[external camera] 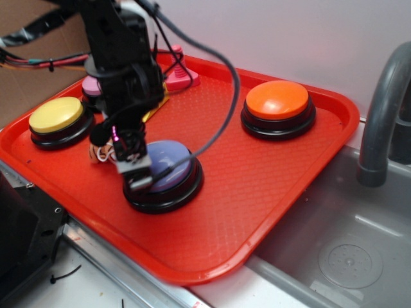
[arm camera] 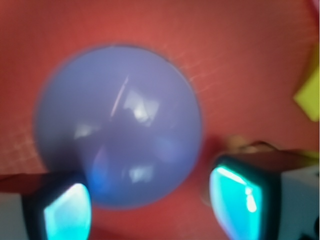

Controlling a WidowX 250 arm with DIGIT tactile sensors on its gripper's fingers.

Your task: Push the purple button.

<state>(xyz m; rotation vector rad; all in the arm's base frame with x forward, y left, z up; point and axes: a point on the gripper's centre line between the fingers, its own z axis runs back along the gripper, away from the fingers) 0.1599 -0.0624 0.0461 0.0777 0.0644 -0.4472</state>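
Observation:
The purple button (external camera: 172, 162), a bluish-lavender dome on a black round base, sits at the front middle of the red tray (external camera: 257, 192). My gripper (external camera: 136, 172) points down at the dome's left edge, very close to it or touching; I cannot tell which. In the wrist view the blurred dome (arm camera: 120, 125) fills about a third of the frame. My gripper (arm camera: 150, 205) is open and empty, its two cyan-lit fingertips (arm camera: 67, 212) standing wide apart at the dome's near edge.
On the tray are a yellow button (external camera: 56, 115) at left, a pink-mauve button (external camera: 92, 86) behind it, an orange button (external camera: 277, 99) at back right, and a pink object (external camera: 180, 74) at the back. A grey sink (external camera: 347, 250) and faucet (external camera: 379, 115) lie to the right.

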